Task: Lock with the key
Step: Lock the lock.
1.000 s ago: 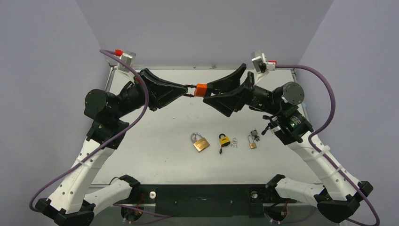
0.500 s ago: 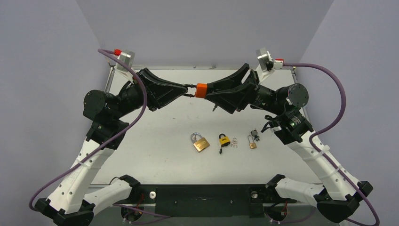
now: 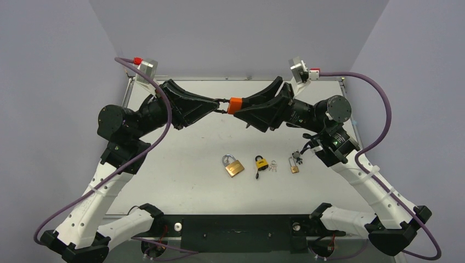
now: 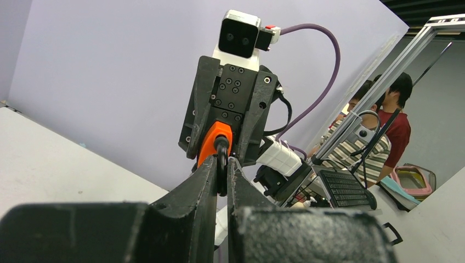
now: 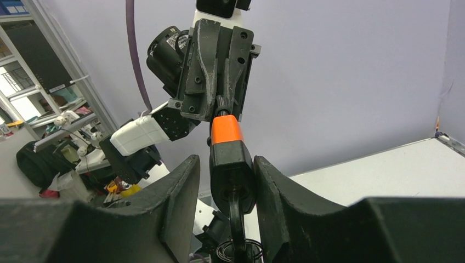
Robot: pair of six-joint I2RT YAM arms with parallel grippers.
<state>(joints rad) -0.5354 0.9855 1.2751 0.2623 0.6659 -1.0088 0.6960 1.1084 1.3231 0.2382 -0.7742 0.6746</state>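
Observation:
A black padlock with an orange band (image 3: 234,104) hangs in the air between my two grippers, above the back of the table. My left gripper (image 3: 221,106) is shut on its black shackle (image 4: 221,156); the orange band (image 4: 210,140) shows just beyond my fingertips. My right gripper (image 3: 245,107) surrounds the lock body (image 5: 231,164). Its fingers (image 5: 181,192) stand slightly apart from the body, with a gap on the left side. A black key (image 5: 237,224) with a wire ring sticks out of the bottom of the lock, between those fingers.
On the white table (image 3: 181,181) lie a brass padlock (image 3: 234,167), a black-and-yellow padlock (image 3: 261,163) with loose keys (image 3: 273,166) beside it, and a small brass padlock (image 3: 294,167). Purple walls enclose the table.
My right wrist rolled one way and then back around the lock, and that arm shifted slightly left. The left arm and the padlock stayed in place.

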